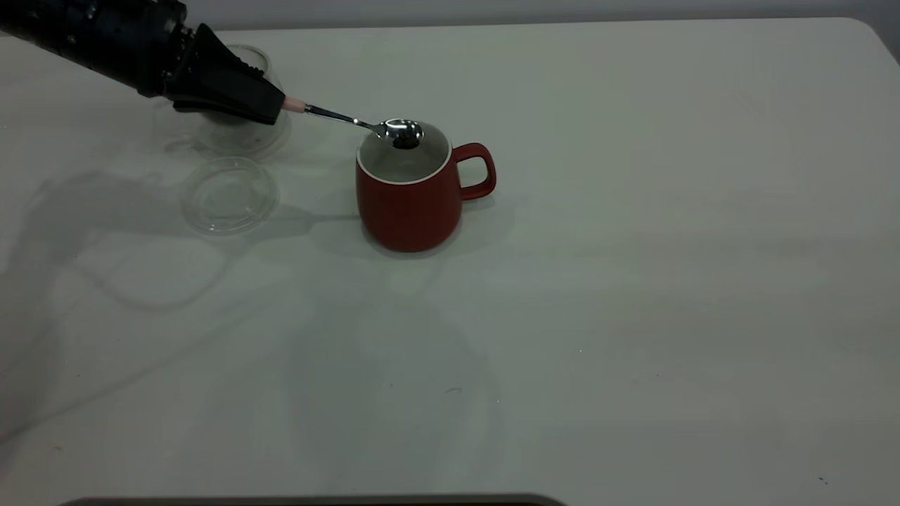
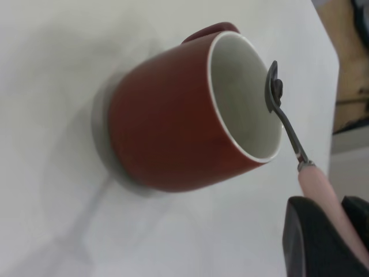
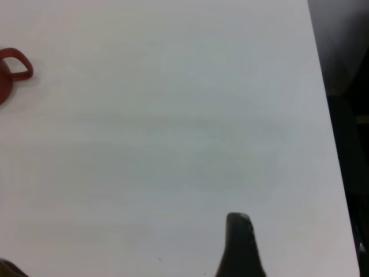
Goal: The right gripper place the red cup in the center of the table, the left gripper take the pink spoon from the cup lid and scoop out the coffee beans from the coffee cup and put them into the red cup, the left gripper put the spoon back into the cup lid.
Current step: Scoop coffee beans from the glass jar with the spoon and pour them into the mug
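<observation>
1. The left gripper (image 1: 271, 105) is clamped on the pink spoon (image 1: 365, 125); its bowl, carrying coffee beans (image 1: 405, 141), hangs over the red cup (image 1: 411, 200) mid-worktop (image 1: 633, 281).
2. The cup lid (image 1: 229, 195) lies left of the red cup; the right gripper (image 3: 242, 242) is apart.

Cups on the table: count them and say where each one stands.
2. The red cup stands near the table's middle, with the pink spoon over its mouth. The coffee cup stands at the far left, mostly hidden behind the left gripper.
</observation>
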You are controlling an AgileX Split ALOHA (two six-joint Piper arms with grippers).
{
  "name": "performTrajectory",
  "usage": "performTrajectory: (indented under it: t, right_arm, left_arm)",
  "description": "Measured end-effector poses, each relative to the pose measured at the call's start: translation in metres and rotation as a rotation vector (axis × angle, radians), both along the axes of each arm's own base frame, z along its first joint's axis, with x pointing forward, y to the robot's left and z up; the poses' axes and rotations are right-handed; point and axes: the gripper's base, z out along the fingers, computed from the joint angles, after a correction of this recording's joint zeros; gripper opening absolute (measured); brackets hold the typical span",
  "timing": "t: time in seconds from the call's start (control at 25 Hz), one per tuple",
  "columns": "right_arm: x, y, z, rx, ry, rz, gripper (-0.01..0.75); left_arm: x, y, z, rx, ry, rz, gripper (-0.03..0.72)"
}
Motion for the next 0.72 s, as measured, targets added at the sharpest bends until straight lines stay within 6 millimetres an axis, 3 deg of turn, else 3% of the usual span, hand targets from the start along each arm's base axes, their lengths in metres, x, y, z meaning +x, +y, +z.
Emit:
performTrajectory:
  t: [0.4,0.6,0.72]
  right_arm:
    - [0.000,0.000,0.000,0.000,0.000,0.000,0.590]
    - [0.000,0.000,0.000,0.000,0.000,0.000,0.590]
    - [0.000,0.000,0.000,0.000,0.000,0.000,0.590]
  left_arm:
    - [0.003,-0.004,-0.001,0.003,-0.228,-0.096,0.117]
    - [0.006,0.002,0.006,-0.028,-0.134,-0.011,0.117]
    - [0.007,0.023,0.021,-0.004,-0.049,0.073,0.117]
